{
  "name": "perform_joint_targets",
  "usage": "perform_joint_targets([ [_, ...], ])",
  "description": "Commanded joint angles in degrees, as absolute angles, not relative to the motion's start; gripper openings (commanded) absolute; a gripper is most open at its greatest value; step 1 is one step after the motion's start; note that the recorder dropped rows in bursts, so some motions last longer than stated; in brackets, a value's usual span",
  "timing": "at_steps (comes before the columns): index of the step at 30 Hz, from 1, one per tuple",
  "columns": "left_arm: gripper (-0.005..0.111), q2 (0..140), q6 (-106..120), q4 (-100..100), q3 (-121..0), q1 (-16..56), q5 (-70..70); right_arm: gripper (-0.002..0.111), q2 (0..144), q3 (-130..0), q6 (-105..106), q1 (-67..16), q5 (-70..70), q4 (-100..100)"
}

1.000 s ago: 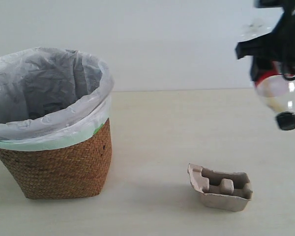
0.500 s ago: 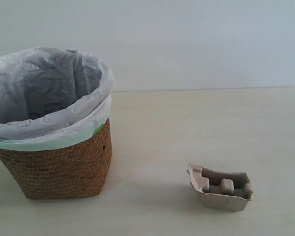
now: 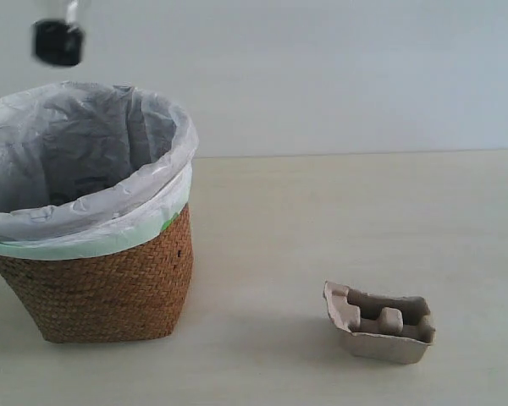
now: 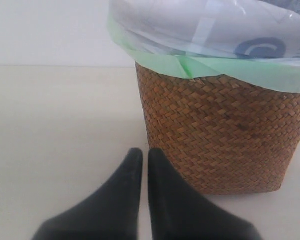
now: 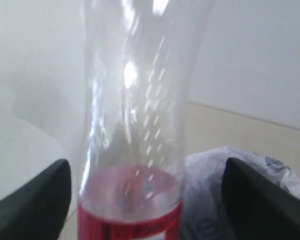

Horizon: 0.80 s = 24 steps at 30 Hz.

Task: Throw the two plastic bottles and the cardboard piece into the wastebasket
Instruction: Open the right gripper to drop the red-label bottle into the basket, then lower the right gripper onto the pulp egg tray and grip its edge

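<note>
Catching the red-labelled bottle (image 5: 135, 100) in mid-air, black cap (image 3: 57, 42) down, above the lined mouth of the wastebasket (image 3: 102, 288), framed by the right end effector (image 5: 147, 162) with fingers (image 5: 35, 200) spread wide and a gap either side. Spotting the cardboard piece (image 3: 379, 323) flat on the worktop (image 3: 322, 211), well apart from the wastebasket. Finding the left end effector (image 4: 141, 152) closed tight, held above the worktop, back from the wicker wall.
</note>
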<state>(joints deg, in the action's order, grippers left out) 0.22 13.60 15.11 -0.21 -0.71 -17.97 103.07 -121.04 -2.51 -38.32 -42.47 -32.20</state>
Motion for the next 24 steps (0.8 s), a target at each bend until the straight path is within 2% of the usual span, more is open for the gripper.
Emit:
perform_joint_targets([
  [1,0.004,0.0,13.7,15.2,0.0,-0.9,-17.9,0.066,108.5,-128.1,-10.3,-38.3,-52.2,-16.5],
  [3,0.004,0.0,13.7,15.2,0.0,-0.9,-17.9,0.079,109.5,-127.9,-14.5,-38.2,-55.9,-5.6],
  [5,0.004,0.0,13.7,15.2,0.0,-0.9,-17.9,0.075,109.6,-127.9,-19.3,-38.2,-60.1,4.4],
  [9,0.004,0.0,13.7,15.2,0.0,-0.9,-17.9,0.058,109.5,-127.9,-19.6,-38.2,-66.6,13.8],
  [14,0.004,0.0,13.7,15.2,0.0,-0.9,-17.9,0.065,109.0,-127.4,-16.6,-34.1,-70.0,14.6],
  [16,0.004,0.0,13.7,15.2,0.0,-0.9,-17.9,0.065,107.9,-124.2,-15.5,-31.5,-70.0,9.2],
  [24,0.004,0.0,13.7,15.2,0.0,-0.9,-17.9,0.065,107.9,-111.3,-6.9,-27.0,-70.0,7.6],
])
